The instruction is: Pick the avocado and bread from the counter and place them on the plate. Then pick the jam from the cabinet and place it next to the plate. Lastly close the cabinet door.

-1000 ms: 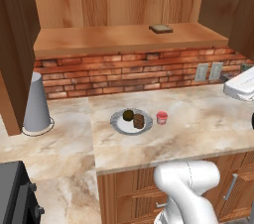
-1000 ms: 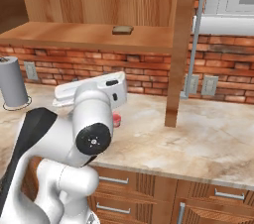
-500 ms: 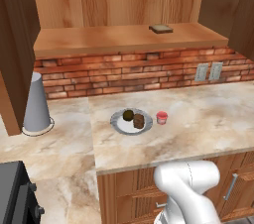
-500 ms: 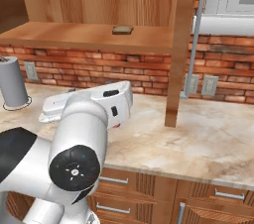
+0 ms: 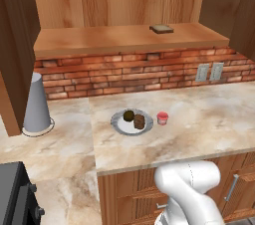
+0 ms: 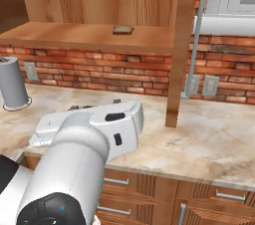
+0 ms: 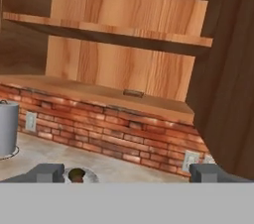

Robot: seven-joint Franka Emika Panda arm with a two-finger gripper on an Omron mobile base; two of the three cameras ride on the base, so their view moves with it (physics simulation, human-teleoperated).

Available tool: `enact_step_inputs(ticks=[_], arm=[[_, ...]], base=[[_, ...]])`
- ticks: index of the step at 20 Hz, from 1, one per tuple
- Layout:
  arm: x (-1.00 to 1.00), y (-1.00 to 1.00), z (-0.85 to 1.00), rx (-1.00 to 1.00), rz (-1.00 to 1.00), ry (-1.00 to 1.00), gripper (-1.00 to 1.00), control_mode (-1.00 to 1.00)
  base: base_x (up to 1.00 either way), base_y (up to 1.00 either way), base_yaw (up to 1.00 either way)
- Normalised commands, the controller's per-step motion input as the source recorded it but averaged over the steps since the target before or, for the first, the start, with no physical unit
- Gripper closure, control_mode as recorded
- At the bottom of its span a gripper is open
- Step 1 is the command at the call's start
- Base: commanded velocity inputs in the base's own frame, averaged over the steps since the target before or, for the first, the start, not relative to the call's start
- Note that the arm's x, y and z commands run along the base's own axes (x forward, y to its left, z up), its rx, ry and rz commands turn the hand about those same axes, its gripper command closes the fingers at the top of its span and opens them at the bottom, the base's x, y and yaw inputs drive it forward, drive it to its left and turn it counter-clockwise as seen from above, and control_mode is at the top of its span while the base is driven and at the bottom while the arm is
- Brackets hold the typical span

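The claw (image 7: 126, 172) stands spread wide and empty in the hand view, its two dark finger tips (image 7: 48, 172) far apart at the bottom, aimed level toward the brick wall (image 7: 114, 134) and the open cabinet (image 7: 124, 49) above it; between the tips, nearer the left one, the avocado (image 7: 76, 174) peeps up from the rim of the plate (image 7: 92, 175); a grey cylinder (image 7: 7, 128) stands on the counter (image 7: 59, 161) at the left of that view, and a cabinet door (image 7: 225, 79) fills its right side, standing open; in the right base view the white arm (image 6: 84, 144) lies low over the counter (image 6: 219, 139) in front of the camera, hiding what is under it; in the left base view the plate (image 5: 121, 125) sits on the counter (image 5: 199, 119) with the avocado (image 5: 129, 115) and the bread (image 5: 139, 121) on it, the two touching or nearly so, avocado toward the wall, bread toward the front; the jam (image 5: 162, 118) stands on the counter just beside the plate's right edge, apart from it; the cabinet (image 5: 129, 15) is open above, and on its bottom board lies a flat brown slice (image 5: 162, 29); the grey cylinder (image 5: 37, 104) stands well to the left of the plate; two pale wall sockets (image 5: 209, 71) sit in the brick at the right
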Motion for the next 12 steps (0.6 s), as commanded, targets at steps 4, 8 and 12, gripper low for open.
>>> enact_step_inputs(ticks=[4,8,12], arm=[[-0.16,-0.34,0.03,0.06,-0.07,-0.07,-1.0,-1.0],[-0.07,-0.3,0.06,0.06,-0.04,-0.07,-1.0,-1.0],[0.0,-0.25,0.04,0.05,-0.01,-0.07,-1.0,-1.0]], base=[[0.0,0.0,0.0],[0.0,0.0,0.0],[0.0,0.0,0.0]])
